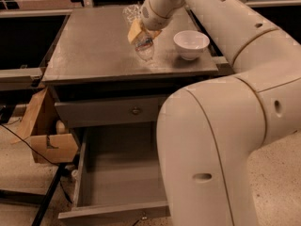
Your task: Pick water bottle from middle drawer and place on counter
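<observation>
The water bottle point(144, 47), clear and crinkly, is tilted over the middle of the counter point(89, 46), its lower end at or just above the surface. My gripper point(138, 32) is opening around the bottle's middle, with yellowish fingers point(135, 31) near the plastic. The middle drawer point(115, 173) stands pulled out below, and the visible part of its grey floor is bare. My arm crosses in front and hides the drawer's right part.
A white bowl point(191, 44) sits on the counter just right of the bottle. A closed drawer front with a round knob point(135, 110) lies above the open drawer. A cardboard box point(51, 145) and a cable point(28, 145) are on the floor at left.
</observation>
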Available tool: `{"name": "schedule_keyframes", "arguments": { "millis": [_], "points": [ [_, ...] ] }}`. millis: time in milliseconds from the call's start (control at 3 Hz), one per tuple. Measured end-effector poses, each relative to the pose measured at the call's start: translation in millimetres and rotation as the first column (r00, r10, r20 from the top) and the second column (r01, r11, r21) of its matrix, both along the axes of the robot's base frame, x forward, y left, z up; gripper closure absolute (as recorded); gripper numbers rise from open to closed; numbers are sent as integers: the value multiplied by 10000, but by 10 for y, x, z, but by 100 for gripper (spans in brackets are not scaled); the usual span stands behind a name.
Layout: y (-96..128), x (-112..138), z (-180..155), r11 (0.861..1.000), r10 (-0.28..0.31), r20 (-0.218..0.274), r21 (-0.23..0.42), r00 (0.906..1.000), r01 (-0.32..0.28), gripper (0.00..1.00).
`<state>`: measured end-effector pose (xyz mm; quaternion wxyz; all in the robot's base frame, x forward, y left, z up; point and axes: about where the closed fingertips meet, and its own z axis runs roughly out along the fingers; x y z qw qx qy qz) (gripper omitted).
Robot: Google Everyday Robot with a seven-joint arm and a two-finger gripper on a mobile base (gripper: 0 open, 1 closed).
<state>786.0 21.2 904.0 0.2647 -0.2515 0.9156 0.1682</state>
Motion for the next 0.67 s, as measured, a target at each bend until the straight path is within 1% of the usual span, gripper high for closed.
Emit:
{"name": "schedule_keyframes", "arguments": {
  "millis": [333,667],
  "points": [
    [-57,85,-98,9997,-100,-329,-246,9994,92,0],
    [-57,86,-99,9996,-100,-332,-250,9994,92,0]
  ]
}}
